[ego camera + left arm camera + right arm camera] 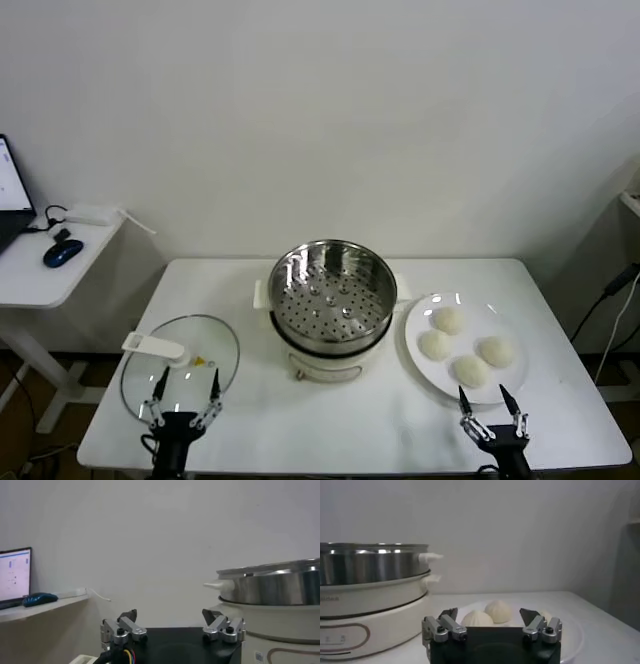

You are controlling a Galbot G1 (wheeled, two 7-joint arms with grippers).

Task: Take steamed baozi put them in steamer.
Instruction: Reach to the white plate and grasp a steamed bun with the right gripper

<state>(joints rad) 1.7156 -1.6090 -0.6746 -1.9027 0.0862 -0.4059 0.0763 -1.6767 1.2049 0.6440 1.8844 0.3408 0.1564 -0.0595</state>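
Four steamed baozi (pixel 463 348) lie on a white plate (pixel 418 352) at the worktop's (pixel 330 420) right, just beyond the right gripper (pixel 490 401), whose jaws stand wide open and empty at the near edge. Beside the plate, the steamer (pixel 329 288) sits at centre. Left gripper (pixel 184 384), jaws also open and empty, hovers over the glass lid (pixel 180 363).

Steamer (pixel 331 290): shiny perforated steel basket on cream cooker base, upright, empty, mid-desk toward the far edge. Four off-white baozi (pixel 466 347) clustered on a white plate just beside it, toward the desk's right edge.
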